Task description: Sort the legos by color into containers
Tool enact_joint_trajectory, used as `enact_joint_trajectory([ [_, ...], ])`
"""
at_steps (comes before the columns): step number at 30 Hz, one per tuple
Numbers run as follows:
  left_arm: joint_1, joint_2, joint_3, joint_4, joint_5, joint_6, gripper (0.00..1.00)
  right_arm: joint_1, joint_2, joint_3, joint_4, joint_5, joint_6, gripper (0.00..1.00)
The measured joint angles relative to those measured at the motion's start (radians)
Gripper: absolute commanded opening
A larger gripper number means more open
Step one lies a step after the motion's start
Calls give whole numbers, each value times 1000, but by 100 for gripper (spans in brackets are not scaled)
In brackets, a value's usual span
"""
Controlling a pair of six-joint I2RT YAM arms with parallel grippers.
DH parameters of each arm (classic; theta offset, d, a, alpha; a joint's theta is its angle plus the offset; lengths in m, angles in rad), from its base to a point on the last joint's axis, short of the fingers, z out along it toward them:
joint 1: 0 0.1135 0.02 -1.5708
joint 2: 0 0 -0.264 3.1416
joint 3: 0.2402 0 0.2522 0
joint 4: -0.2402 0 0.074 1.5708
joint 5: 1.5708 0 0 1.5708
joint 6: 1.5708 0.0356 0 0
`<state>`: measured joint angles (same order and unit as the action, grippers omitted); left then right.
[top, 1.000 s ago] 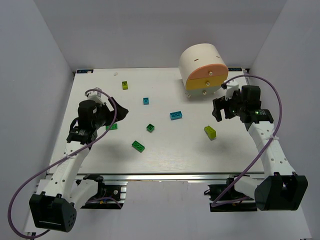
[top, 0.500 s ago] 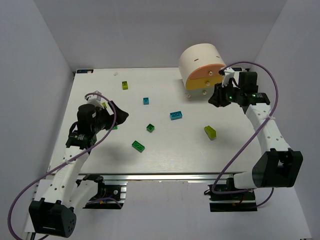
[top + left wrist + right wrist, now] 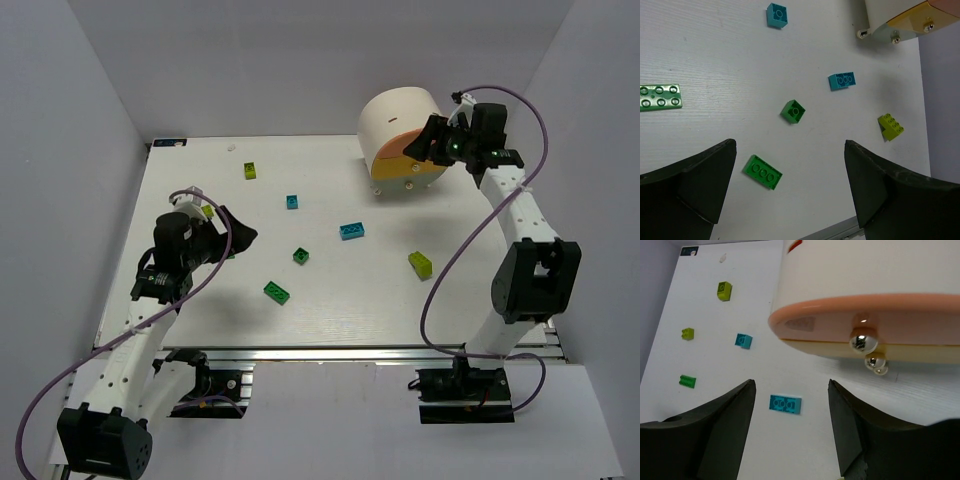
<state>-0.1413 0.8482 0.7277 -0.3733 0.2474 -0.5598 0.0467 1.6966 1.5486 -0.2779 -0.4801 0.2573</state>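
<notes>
The cream drawer cabinet [image 3: 395,118] stands at the back right, with its orange top drawer [image 3: 920,322] and yellow drawer [image 3: 940,354] shut. My right gripper [image 3: 432,140] is open and empty, just in front of the orange drawer's knob [image 3: 863,340]. My left gripper [image 3: 240,232] is open and empty above the table's left side. Loose legos lie between them: cyan bricks [image 3: 351,231] [image 3: 292,202], dark green bricks [image 3: 301,256] [image 3: 277,292], and lime bricks [image 3: 421,264] [image 3: 250,171]. The left wrist view shows the dark green brick [image 3: 763,172] between my fingers' line of sight.
A flat green plate [image 3: 660,96] lies under my left arm, and a small lime piece [image 3: 207,211] sits beside it. White walls close in the table on the left, back and right. The table's front edge [image 3: 330,348] has a metal rail.
My right arm has swung back and up, from the table's right side to the front of the orange top drawer. My left gripper has barely shifted.
</notes>
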Motion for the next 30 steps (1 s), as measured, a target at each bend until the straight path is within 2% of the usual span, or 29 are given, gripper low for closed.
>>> enact_joint_trajectory([
  [5,0,0,-2,-1,0,-6,98,-19,90,62,4,44,24,61],
  [18,-7,40,-2,23,13,-26,98,-33,169,136,13,84,27,56],
  [24,-11,60,-2,25,25,-32,98,-34,205,151,20,81,24,44],
  [30,-11,59,-18,48,33,-45,98,-34,212,150,22,77,24,25],
])
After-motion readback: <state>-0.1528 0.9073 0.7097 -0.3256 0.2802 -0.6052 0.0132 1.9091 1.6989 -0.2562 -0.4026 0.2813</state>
